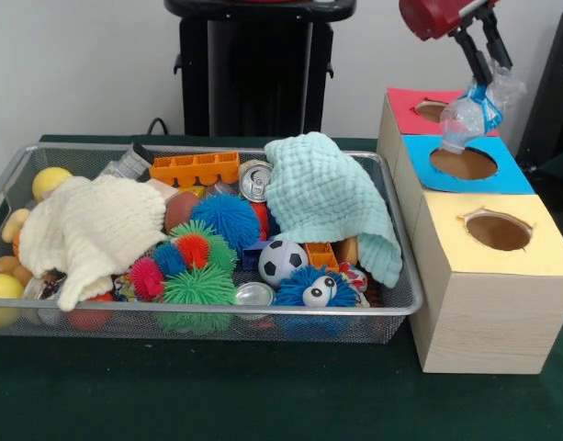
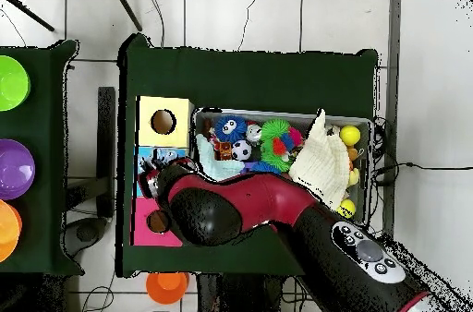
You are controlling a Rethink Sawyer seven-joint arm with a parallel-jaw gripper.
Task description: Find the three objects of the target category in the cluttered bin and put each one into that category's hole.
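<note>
My pincer [image 1: 483, 81] is clamped on a crumpled clear plastic bottle [image 1: 467, 118], gripping its upper end so the bottle hangs neck-down just above the blue box's hole [image 1: 463, 163]. I judge that's so it can drop straight in. The wire bin [image 1: 399, 296], at nine o'clock from the boxes, probably hides other bottles under the mint cloth [image 1: 332, 197].

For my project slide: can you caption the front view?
Sawyer gripper holds a crumpled plastic bottle above the blue box's hole, beside the cluttered wire bin.
</note>
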